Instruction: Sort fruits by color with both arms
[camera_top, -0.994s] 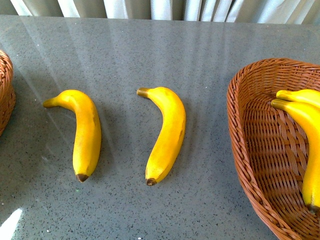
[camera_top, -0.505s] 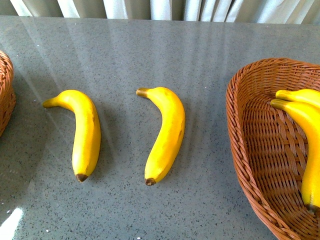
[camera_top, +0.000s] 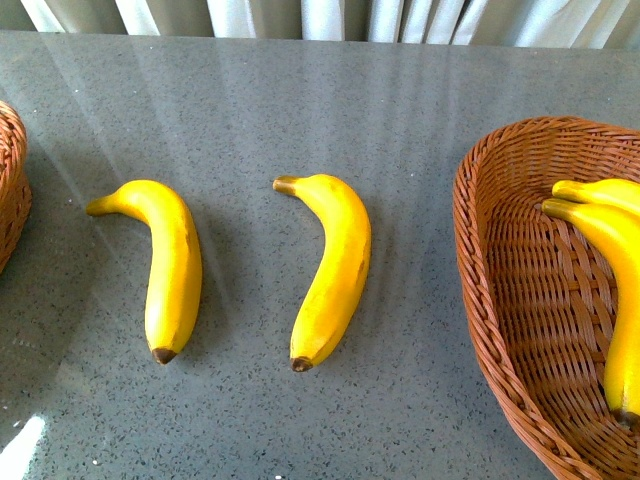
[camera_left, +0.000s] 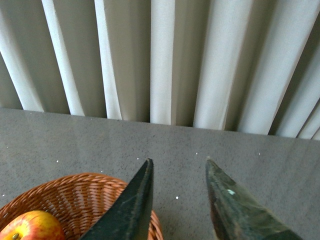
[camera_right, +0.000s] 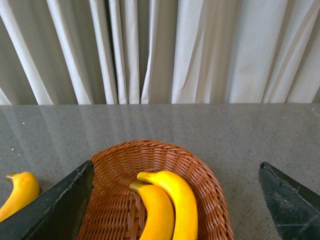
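Loose on the grey worktop (camera_top: 300, 90), side by side with a clear gap between them: left banana (camera_top: 172, 268) and middle banana (camera_top: 332, 268). Both laid lengthwise, stems toward the far side, brown tips toward the near side, each gently curved.

To the right of the middle banana, apart from it, right basket (camera_top: 500, 330) of brown wicker. Inside it, long banana (camera_top: 618, 290) with second banana (camera_top: 605, 190) touching it on the far side, both cut off by the picture edge.

At the far left, only a sliver of left basket (camera_top: 12, 190) in the front view. From the left wrist view, one red apple (camera_left: 31, 227) with a yellowish top resting inside that basket.

Left gripper (camera_left: 179, 161) over the left basket's rim, jaws parted by a narrow gap, nothing between them. Right gripper (camera_right: 175, 163) above the right basket, jaws spread wide, holding nothing.

Beyond the worktop's far edge, a pale pleated curtain (camera_left: 165, 60).
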